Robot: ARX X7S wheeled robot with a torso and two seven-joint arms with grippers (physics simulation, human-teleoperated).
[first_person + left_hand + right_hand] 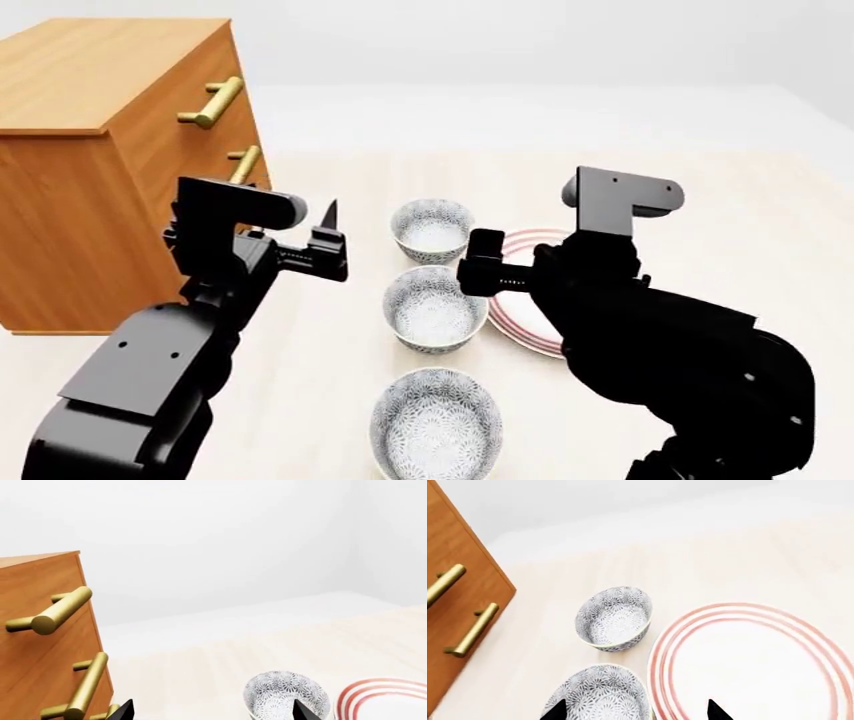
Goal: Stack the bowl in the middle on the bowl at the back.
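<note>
Pale wooden tabletop [747, 200], white walls

middle bowl [434, 308]: white, grey-blue speckled floral, deep, sitting upright, empty | lying just beside and below right gripper [482, 262] tips, ungrasped | back bowl [433, 230]: same pattern, standing upright just beyond, apart, between the 2 grippers

No writing, label, brand, number or sign can be read in any view. The only markings are patterns, not text: a speckled floral print on the bowls [433, 308] and red rings on the plate [747, 655].
</note>
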